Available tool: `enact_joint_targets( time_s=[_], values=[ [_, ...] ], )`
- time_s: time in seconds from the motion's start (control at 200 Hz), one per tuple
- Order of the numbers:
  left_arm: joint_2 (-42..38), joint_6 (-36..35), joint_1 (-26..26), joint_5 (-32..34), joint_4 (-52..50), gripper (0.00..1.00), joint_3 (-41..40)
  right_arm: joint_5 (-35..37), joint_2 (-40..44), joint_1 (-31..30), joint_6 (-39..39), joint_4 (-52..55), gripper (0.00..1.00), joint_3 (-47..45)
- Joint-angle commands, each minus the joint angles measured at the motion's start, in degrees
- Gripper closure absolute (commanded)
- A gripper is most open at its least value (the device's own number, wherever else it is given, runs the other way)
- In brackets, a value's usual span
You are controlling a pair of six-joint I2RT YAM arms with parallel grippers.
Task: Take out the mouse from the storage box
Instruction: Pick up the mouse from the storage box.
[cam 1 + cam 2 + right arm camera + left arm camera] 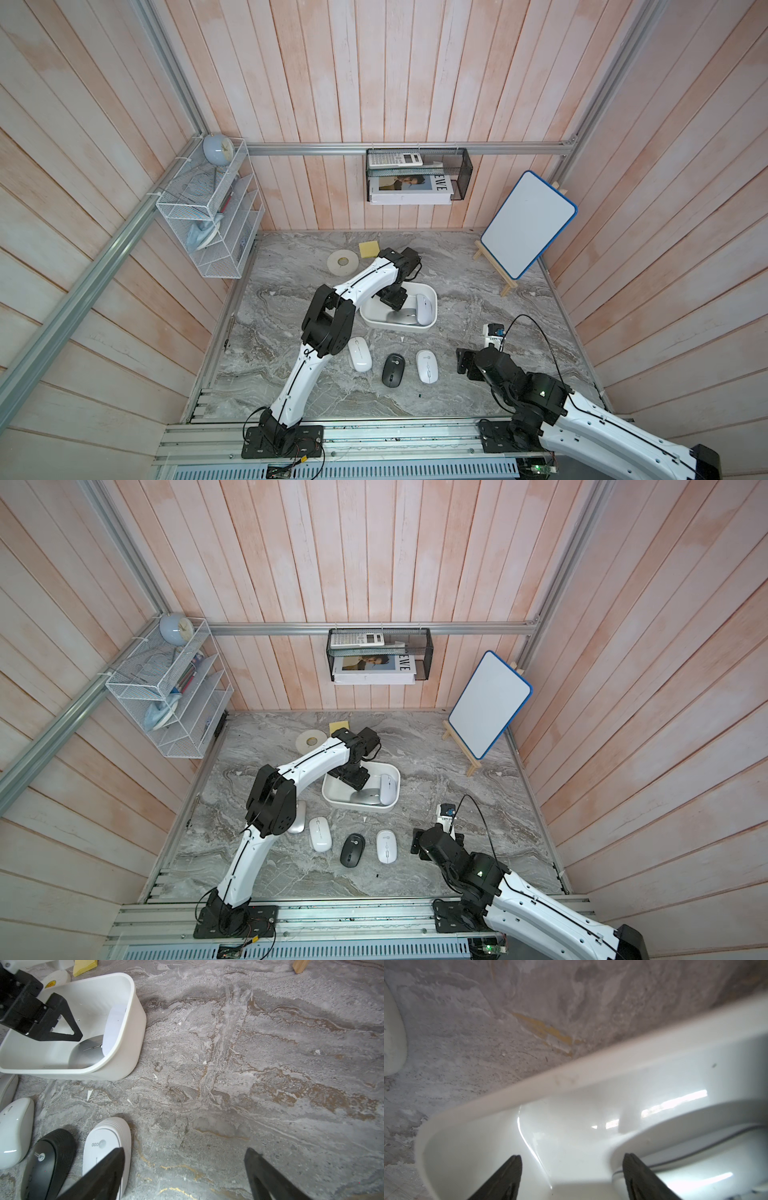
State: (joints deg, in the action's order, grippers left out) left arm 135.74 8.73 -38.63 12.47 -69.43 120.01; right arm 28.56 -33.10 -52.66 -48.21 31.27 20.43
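The white storage box (374, 320) (332, 798) sits mid-table. Inside lie a flat silver mouse (405, 318) (87, 1053) and a white mouse (424, 308) (388, 788) leaning on the right wall. My left gripper (395, 305) (572, 1159) reaches down into the box, open. Only the box's bare inside shows between its fingers, and one finger (633, 1169) stands beside a pale mouse (695, 1147). My right gripper (185, 1150) (464, 360) hovers open over bare table, right of the box's front.
Several mice lie in a row before the box: white (360, 353), black (393, 370), white (427, 365). Behind the box lie a tape roll (343, 263) and a yellow pad (369, 249). A whiteboard on an easel (525, 226) stands back right.
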Motion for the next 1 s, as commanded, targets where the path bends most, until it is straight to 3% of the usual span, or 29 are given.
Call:
enact_joint_targets(
  time_s=[0.0,0.26,0.455,0.705,0.995],
  values=[
    [-4.93,0.82,-0.39,-0.01,5.72,0.19,-2.72,-0.05,-0.2,0.53,-0.42,-0.2,0.06,-0.48],
    [-12.07,-4.86,-1.49,-11.37,10.23,0.19,-9.47,-0.4,-1.34,0.72,-0.43,-0.86,0.06,-0.48],
    [-9.74,-3.43,-2.4,-18.26,10.49,0.16,-7.71,-0.86,-2.65,0.83,-0.41,-1.52,0.06,-0.06],
    [-6.07,4.39,-3.26,-25.37,15.95,0.18,-6.62,-1.04,-3.28,0.93,-0.57,-1.95,0.06,0.17],
    [-2.54,12.18,-3.29,-28.12,21.44,0.35,-7.71,-1.13,-3.38,0.94,-0.68,-1.52,0.06,0.32]
  ],
)
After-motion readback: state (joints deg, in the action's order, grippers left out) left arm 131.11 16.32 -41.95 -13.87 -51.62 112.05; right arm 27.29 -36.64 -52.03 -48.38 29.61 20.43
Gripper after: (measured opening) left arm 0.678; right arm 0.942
